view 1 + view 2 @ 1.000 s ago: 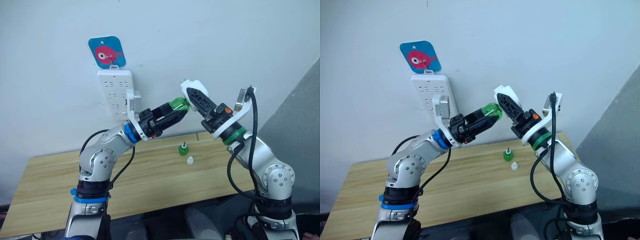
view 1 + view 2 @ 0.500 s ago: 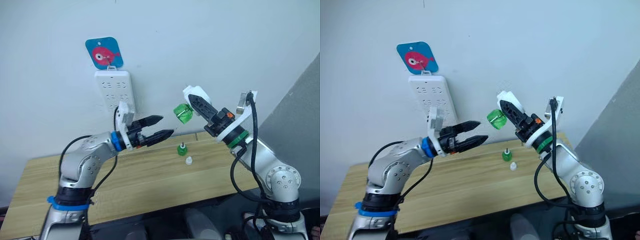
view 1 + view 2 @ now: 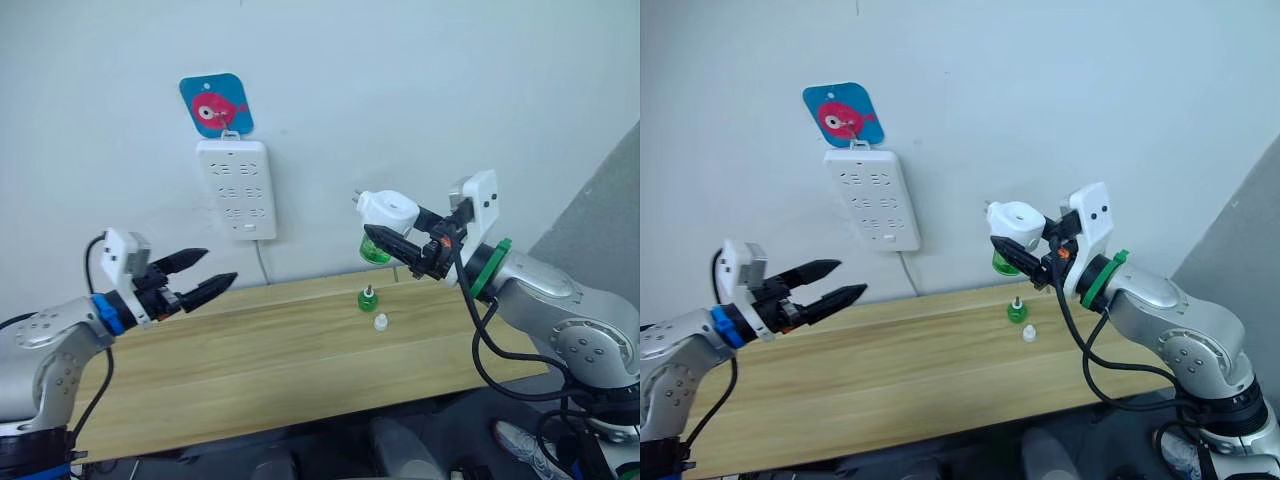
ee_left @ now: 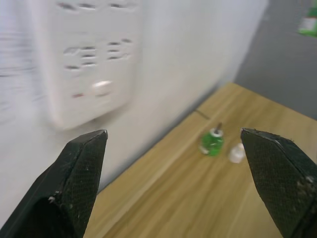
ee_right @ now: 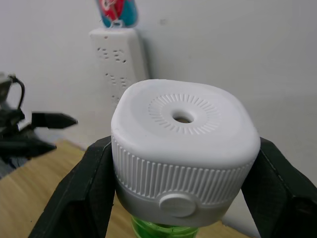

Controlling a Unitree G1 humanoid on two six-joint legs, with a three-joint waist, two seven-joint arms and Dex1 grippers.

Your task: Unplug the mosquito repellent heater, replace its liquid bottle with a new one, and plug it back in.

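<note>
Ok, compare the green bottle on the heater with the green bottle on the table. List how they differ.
The green bottle on the mosquito repellent heater is screwed up into it and held in the air by the right gripper; the green bottle on the table stands alone, upright.

The fitted bottle's top is hidden inside the heater; the table bottle's neck and thin wick are bare, with a small white cap beside it.

Both are translucent green.

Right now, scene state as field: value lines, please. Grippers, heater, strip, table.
left gripper: open, holding nothing, above the table's left part
right gripper: shut on the heater
heater: unplugged, in the air, green bottle fitted beneath
power strip: on the wall, no plug seen in it
table: small green bottle, white cap
</note>
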